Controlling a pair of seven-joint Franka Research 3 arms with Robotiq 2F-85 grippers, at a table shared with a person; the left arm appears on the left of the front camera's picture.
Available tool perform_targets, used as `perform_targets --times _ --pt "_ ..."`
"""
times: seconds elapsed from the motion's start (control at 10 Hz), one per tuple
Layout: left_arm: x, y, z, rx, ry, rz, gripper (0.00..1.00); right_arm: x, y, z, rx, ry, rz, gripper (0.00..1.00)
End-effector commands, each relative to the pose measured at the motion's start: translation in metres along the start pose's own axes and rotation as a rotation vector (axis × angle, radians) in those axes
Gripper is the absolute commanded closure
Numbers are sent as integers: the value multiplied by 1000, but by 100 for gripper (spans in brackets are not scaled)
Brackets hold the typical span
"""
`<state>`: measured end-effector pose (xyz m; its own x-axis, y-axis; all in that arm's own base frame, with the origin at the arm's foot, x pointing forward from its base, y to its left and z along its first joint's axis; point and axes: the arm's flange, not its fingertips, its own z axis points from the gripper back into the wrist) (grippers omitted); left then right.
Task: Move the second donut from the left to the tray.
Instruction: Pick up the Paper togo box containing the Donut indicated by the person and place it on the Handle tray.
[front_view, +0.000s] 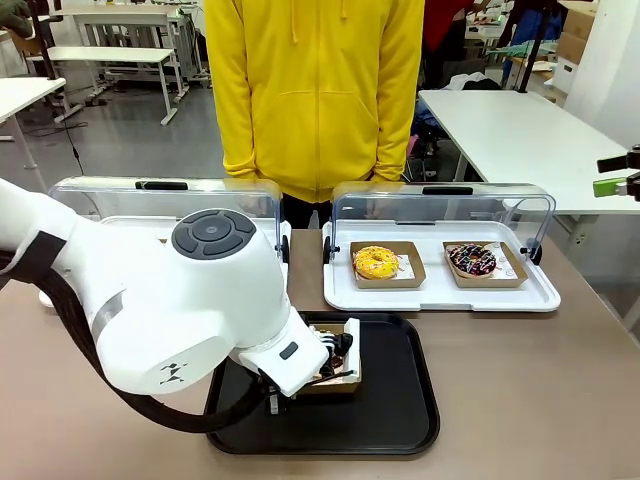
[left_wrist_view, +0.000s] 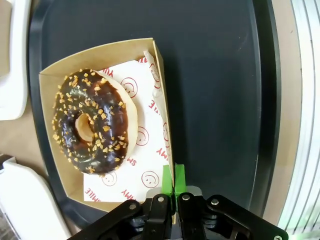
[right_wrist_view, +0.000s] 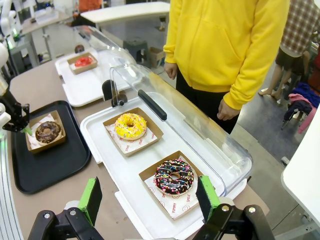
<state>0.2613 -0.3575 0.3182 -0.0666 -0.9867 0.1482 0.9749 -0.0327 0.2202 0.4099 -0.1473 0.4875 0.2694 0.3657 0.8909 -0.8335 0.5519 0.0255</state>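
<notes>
The second donut from the left (left_wrist_view: 95, 122), dark chocolate icing with pale crumbs, lies in its brown cardboard tray (left_wrist_view: 127, 52) on smiley-print paper. That cardboard tray rests on the black tray (left_wrist_view: 215, 75). My left gripper (left_wrist_view: 173, 180) is shut on the cardboard tray's side wall, green pads pinching its edge. In the front view the left arm hides most of the donut (front_view: 335, 362) on the black tray (front_view: 390, 410). The right wrist view shows the donut (right_wrist_view: 48, 131) at the far left. My right gripper (right_wrist_view: 149, 200) hangs open to the right of the right white tray, holding nothing.
A white tray (front_view: 440, 295) with its clear lid raised holds a yellow donut (front_view: 376, 262) and a sprinkled dark donut (front_view: 472, 260). Another lidded white tray (right_wrist_view: 87, 85) holds a red donut (right_wrist_view: 83, 61). A person in a yellow hoodie (front_view: 315, 100) stands at the far side.
</notes>
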Motion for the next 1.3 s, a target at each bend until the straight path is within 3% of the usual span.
perform_targets --times 0.0,0.5,0.8,0.9,1.1,1.2 --pt "6 3 -2 -4 9 -15 98 1 0 0 2 -6 4 0" --pt "7 7 -6 -32 32 -36 98 1 0 0 2 -6 4 0" --pt "8 11 2 -32 46 -45 10 1 0 0 2 -6 4 0" --pt "7 14 8 -39 41 -39 0 1 0 0 2 -6 4 0" --pt "4 23 28 -52 38 -24 0 1 0 0 2 -6 4 0" --pt "4 26 38 -51 43 -26 7 1 0 0 2 -6 4 0"
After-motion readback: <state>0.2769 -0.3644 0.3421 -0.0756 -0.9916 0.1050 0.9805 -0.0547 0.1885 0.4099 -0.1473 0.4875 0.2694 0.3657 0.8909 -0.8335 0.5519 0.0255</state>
